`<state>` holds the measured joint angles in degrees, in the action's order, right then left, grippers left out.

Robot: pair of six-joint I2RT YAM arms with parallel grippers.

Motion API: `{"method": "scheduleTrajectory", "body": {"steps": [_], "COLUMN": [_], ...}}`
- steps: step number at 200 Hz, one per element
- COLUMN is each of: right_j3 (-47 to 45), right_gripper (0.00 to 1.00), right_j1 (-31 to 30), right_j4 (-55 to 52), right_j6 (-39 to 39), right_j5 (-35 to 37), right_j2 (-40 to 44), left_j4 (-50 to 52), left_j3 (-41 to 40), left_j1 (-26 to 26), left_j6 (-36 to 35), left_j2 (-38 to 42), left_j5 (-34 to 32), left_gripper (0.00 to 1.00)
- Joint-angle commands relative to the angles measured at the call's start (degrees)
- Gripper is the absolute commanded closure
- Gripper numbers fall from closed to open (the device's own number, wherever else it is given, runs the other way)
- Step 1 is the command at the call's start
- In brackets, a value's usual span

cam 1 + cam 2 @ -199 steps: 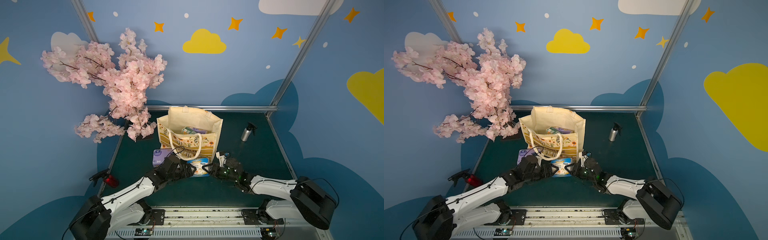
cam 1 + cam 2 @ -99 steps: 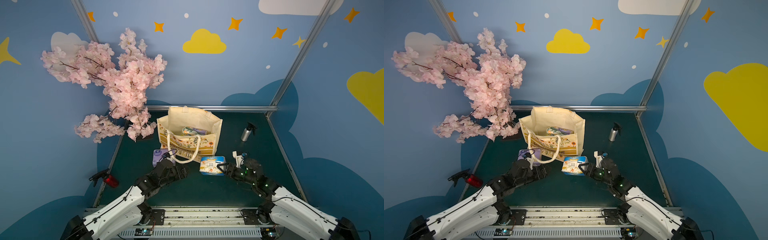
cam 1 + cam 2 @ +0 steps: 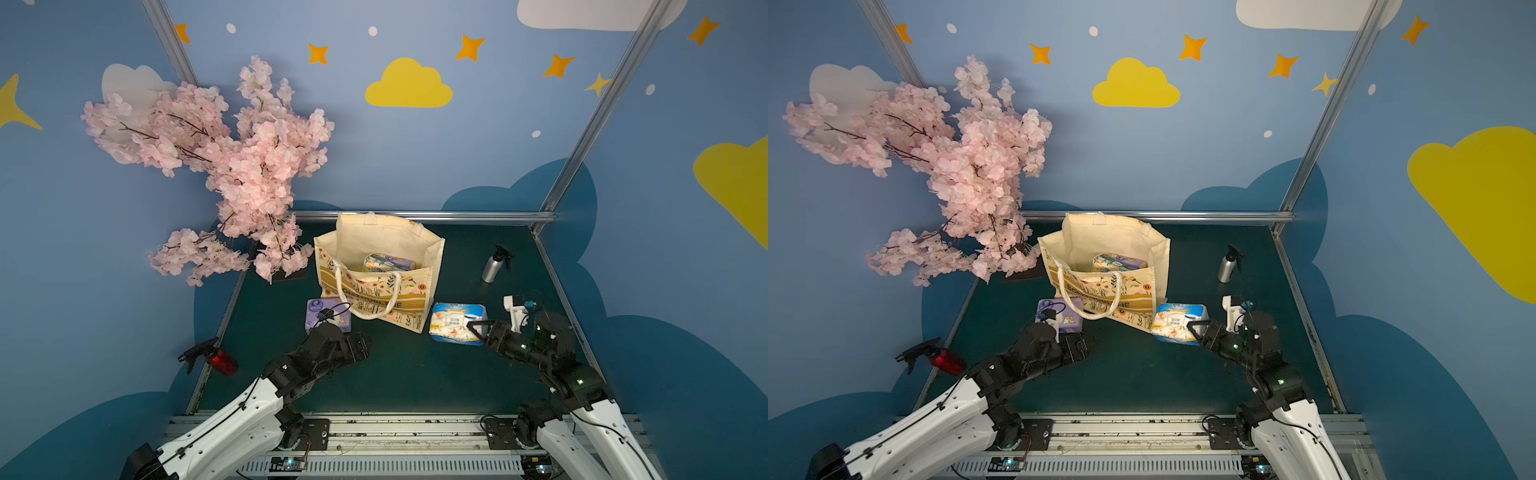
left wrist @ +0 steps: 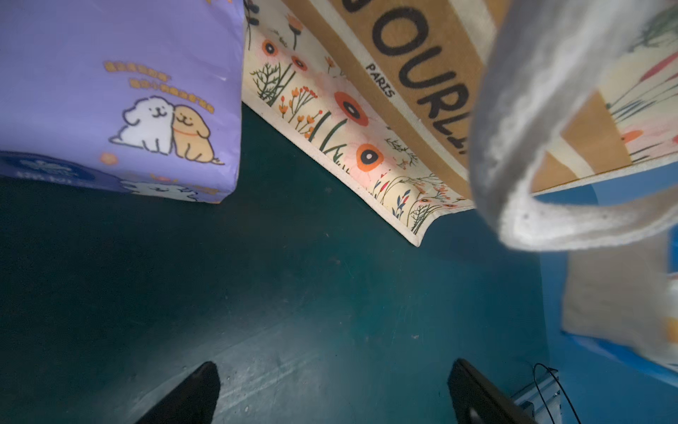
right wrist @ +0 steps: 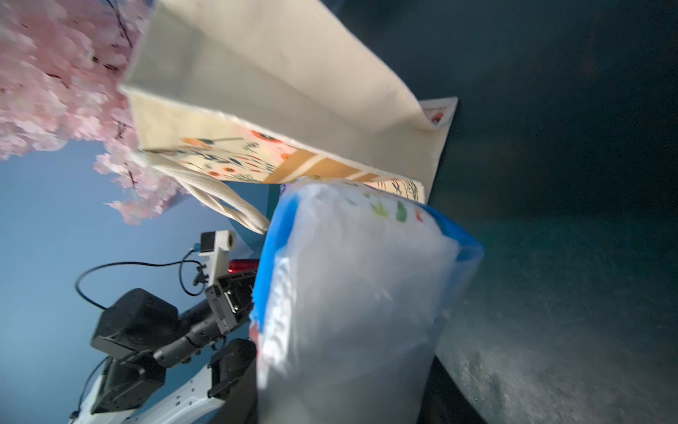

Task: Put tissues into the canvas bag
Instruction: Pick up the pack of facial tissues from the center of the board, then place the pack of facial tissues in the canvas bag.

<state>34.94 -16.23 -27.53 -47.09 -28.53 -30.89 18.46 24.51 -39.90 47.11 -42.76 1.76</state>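
Green mat (image 3: 395,374). Your right gripper (image 3: 476,330) pinches the blue-edged pack (image 3: 451,322) beside the canvas bag (image 3: 411,291). Left gripper (image 3: 363,343) spread near purple pack (image 3: 322,309).

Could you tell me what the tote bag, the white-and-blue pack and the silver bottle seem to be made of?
Tote bag: matte woven cloth, likely canvas; it creases softly. White-and-blue pack: thin glossy plastic film, wrinkled and shiny. Silver bottle: probably brushed metal, dull even sheen; black sprayer looks plastic.

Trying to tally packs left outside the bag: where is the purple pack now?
In both top views the purple pack lies on the table beside the canvas bag's near corner on the robot's left, just ahead of the open left gripper.
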Motion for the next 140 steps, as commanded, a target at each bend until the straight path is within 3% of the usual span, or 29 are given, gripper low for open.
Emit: {"method": "scheduleTrajectory", "body": {"steps": [1,38,78,96,122,140], "right_j3": [5.9,14.9,23.9,27.0,34.5,38.3], "right_gripper": [0.54,0.54,0.54,0.55,0.55,0.54], "right_j1": [5.1,12.2,13.4,11.3,3.8,1.0], "right_j4": [-3.9,-2.7,5.6,11.5,8.0,11.3], "right_j6": [5.9,8.4,6.0,4.9,11.0,11.2], "right_j5": [-6.9,-13.1,-18.2,-20.3,-15.5,-14.2], "right_j2": [-2.1,-7.5,-15.3,-19.6,-25.6,-29.9], "left_j4": [1.5,2.8,4.0,5.3,6.0,6.4], "left_j3": [1.3,1.4,0.9,1.0,1.0,1.0], "left_j1": [0.1,0.1,0.4,0.9,1.4,1.9], "left_j6": [-1.1,-1.6,-2.4,-2.3,-2.3,-2.2], "left_j2": [-0.1,1.1,3.5,4.4,5.4,5.2], "left_j5": [-1.1,-2.4,-4.3,-4.8,-5.1,-5.1], "left_gripper": [0.02,0.01,0.00,0.00,0.01,0.00]}}
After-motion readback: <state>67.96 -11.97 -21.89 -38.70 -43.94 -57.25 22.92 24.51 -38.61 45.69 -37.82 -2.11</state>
